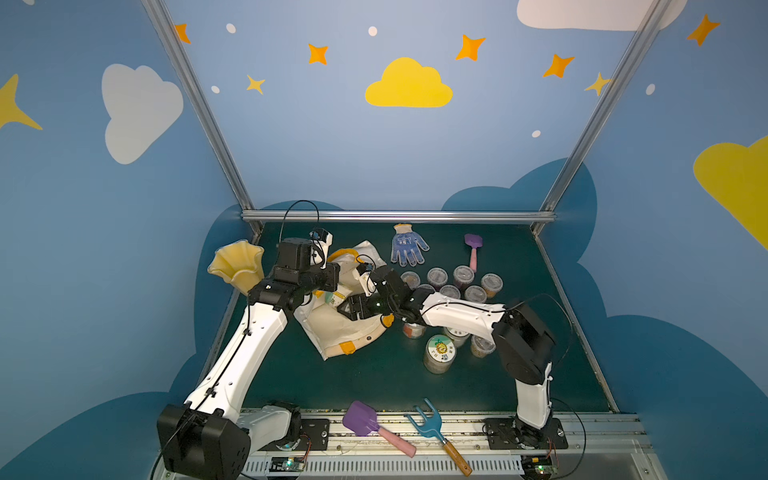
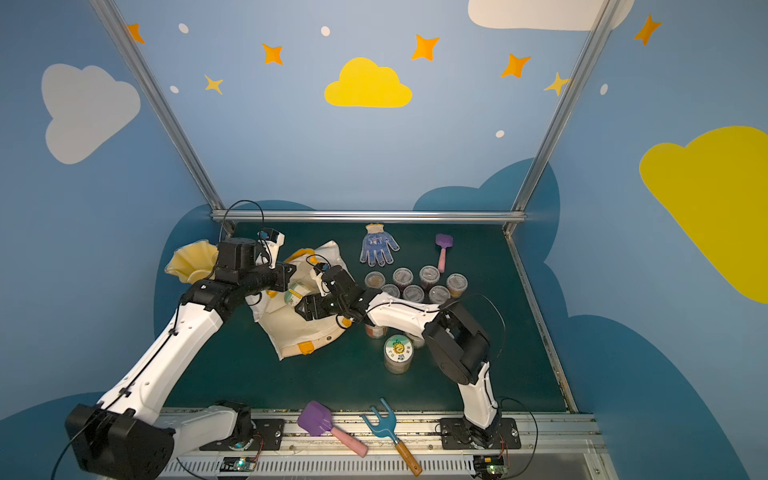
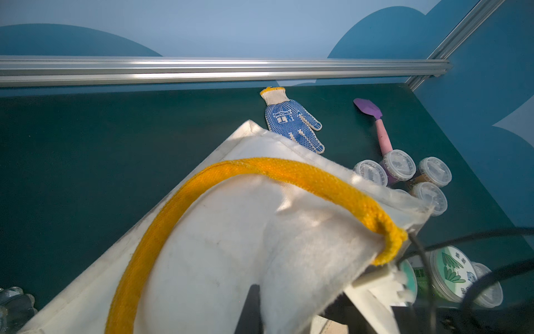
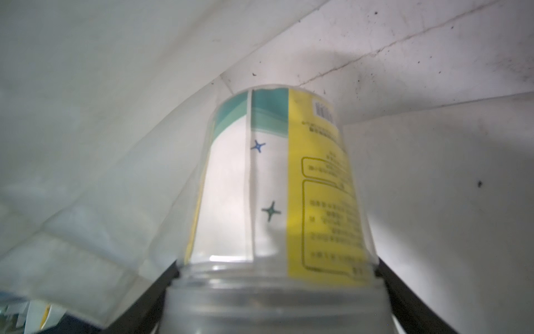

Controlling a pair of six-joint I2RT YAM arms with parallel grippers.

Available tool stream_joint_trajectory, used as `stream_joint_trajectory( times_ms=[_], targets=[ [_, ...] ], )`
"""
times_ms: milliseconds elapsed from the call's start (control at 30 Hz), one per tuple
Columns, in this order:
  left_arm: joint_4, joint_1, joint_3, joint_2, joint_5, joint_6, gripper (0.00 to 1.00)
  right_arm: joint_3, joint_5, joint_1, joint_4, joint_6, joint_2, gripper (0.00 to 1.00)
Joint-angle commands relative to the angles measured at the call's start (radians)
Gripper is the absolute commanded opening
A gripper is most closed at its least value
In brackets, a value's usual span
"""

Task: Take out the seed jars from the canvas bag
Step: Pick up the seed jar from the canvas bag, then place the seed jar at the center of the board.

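Top view: blue-walled green table (image 1: 374,382); left end effector (image 1: 323,291) tight on bag (image 1: 332,336), right end effector (image 1: 347,306) on jar (image 1: 332,298).

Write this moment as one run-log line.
left gripper: shut on cream canvas bag | right gripper: inside bag, shut on large clear yellow-labelled plastic jar | stage: jar not yet out

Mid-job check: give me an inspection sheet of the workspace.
Surface: green mat, no spills seen.
Job's things: bag on its side; jar inside it; cups and big jars out on the mat.
Clutter: glove, vase, small spade, big spade, fork.
End effectors: left end effector shut on bag; right end effector closed on jar.
Cables: black cables loop over both arms.
Surroundings: blue cloud walls, metal frame.
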Motion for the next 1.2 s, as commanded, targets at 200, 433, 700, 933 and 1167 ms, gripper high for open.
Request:
stream_joint_trajectory(
  times_ms=[200, 433, 700, 933, 1167],
  targets=[
    [0.032, 0.013, -0.009, -0.004, -0.011, -0.004, 0.08, -0.018, -0.117, -0.004, -0.358, -0.169, -0.218, 0.74],
    [0.042, 0.023, -0.020, -0.005, 0.005, -0.009, 0.08, -0.058, -0.097, -0.002, -0.592, -0.243, -0.386, 0.74],
    [0.051, 0.030, -0.038, -0.019, 0.018, -0.018, 0.08, -0.014, 0.016, -0.005, -0.958, -0.320, -0.505, 0.74],
    [0.048, 0.031, -0.047, -0.024, 0.017, -0.013, 0.08, 0.009, 0.089, -0.022, -1.114, -0.296, -0.516, 0.74],
    [0.057, 0.036, -0.052, -0.023, 0.031, -0.026, 0.09, 0.079, 0.136, -0.021, -1.264, -0.323, -0.403, 0.74]
  ],
)
